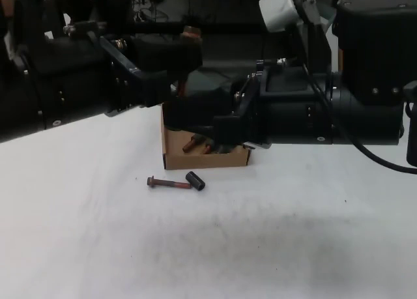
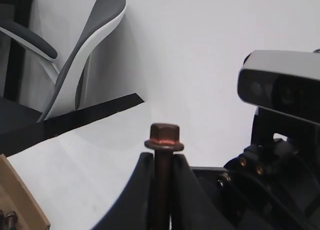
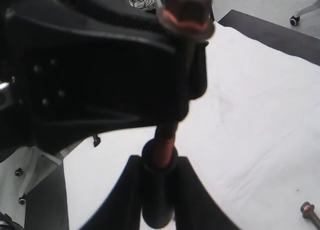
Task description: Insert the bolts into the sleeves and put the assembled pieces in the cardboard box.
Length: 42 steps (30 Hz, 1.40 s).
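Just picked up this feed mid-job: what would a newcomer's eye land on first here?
First, the meeting in mid-air above the cardboard box: the left hand grips a bolt head-up by its shank, and the right hand holds a sleeve with that shank's end at or just inside its mouth. Next, a loose bolt and loose sleeve lie on the white bench just in front of the box.

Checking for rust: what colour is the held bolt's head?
Bolt head: coppery brown, best in left wrist view.
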Each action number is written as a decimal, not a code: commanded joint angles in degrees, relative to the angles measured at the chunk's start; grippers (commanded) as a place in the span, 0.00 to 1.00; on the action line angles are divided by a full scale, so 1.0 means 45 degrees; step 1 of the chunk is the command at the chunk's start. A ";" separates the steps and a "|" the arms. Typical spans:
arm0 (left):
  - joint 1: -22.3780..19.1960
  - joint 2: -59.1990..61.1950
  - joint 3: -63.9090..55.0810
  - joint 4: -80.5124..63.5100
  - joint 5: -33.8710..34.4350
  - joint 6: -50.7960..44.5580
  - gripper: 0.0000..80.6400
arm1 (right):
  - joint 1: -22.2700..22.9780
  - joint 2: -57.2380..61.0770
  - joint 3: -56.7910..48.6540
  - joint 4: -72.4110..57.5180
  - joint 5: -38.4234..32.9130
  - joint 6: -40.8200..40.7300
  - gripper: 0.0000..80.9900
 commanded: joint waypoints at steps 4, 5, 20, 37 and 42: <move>-0.0315 -0.0229 -0.0080 0.0043 0.0627 -0.0191 0.02 | 0.0047 -0.0010 -0.0181 -0.0019 0.0170 -0.0191 0.01; -0.0265 -0.0252 -0.0080 0.0198 0.0627 -0.0165 0.02 | 0.0047 -0.0010 -0.0181 0.0009 0.0111 -0.0191 0.01; 0.0548 -0.0973 -0.0080 0.1550 0.1028 -0.0071 0.02 | 0.0047 -0.0010 -0.0181 0.0110 0.0111 -0.0287 0.01; 0.0536 -0.0973 -0.0080 0.2191 0.1666 0.0260 0.02 | 0.0047 -0.0010 -0.0576 0.0110 0.0111 -0.0286 0.01; 0.0536 -0.0973 -0.0080 0.2208 0.2220 0.0268 0.02 | 0.0047 -0.0010 -0.0580 0.0038 0.0111 -0.0286 0.01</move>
